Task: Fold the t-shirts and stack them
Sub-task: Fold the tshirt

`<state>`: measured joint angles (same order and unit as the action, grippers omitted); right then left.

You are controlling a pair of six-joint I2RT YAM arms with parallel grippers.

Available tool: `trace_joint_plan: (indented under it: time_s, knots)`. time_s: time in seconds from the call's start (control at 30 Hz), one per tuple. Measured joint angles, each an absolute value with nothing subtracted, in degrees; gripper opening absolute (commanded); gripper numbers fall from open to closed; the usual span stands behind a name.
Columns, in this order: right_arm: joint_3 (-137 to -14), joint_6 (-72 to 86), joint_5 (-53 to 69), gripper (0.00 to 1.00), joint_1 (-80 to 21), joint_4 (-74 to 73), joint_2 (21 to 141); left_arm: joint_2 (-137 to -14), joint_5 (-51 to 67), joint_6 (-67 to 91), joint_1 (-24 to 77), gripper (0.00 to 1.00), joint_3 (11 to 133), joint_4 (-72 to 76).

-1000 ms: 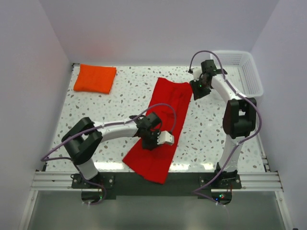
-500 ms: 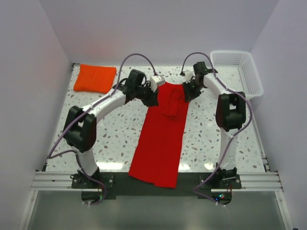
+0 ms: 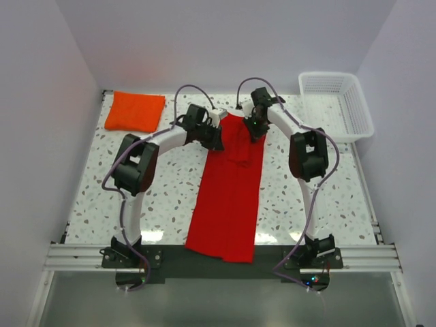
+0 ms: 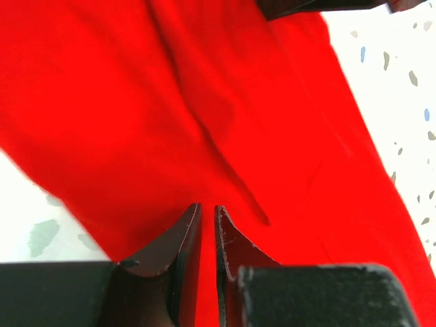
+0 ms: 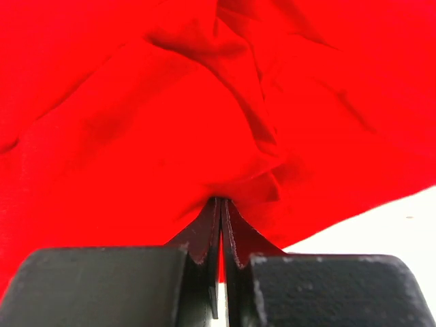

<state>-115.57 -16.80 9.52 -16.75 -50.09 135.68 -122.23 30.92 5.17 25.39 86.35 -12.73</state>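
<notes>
The red t-shirt [image 3: 228, 197] lies as a long narrow strip from the table's far middle down to the near edge. My left gripper [image 3: 216, 136] is at its far left corner. In the left wrist view the gripper [image 4: 208, 206] is nearly shut above the red t-shirt [image 4: 204, 102], with no cloth pinched in the thin gap. My right gripper [image 3: 255, 131] is at the far right corner. In the right wrist view the gripper [image 5: 221, 199] is shut on bunched folds of the red t-shirt [image 5: 136, 136]. The orange t-shirt [image 3: 135, 111] lies folded at the far left, away from both grippers.
A white lattice basket [image 3: 338, 102] stands at the far right corner. White walls enclose the speckled table [image 3: 157, 184] on three sides. The red t-shirt's near end hangs over the dark rail [image 3: 272, 255] by the arm bases.
The left arm swung from the shirt's middle to its far left corner. The right jaws closed on the far right corner. The slanted shirt was drawn into a straighter, narrower strip.
</notes>
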Motion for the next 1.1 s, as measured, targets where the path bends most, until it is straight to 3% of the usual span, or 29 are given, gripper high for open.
trace_joint_plan:
  time_s: [0.3, 0.5, 0.83, 1.1]
  knots:
    - [-129.51, -18.98, 5.67, 0.01, -21.87, -49.69, 143.72, -118.17, 24.75, 8.36, 20.03, 0.17, 77.93, -9.93]
    - [-132.16, -18.61, 5.10, 0.06, -24.16, -46.09, 145.36, -113.03, 23.38, 8.29, 19.59, 0.17, 75.05, -9.58]
    - [-120.03, -17.58, 4.29, 0.12, -24.10, -40.82, 135.59, -113.62, 24.88, 9.23, 19.94, 0.17, 78.74, -10.09]
    - [-114.89, -17.54, 8.84, 0.05, -23.97, -42.94, 128.92, -116.64, 25.26, 10.09, 19.94, 0.17, 79.31, -12.49]
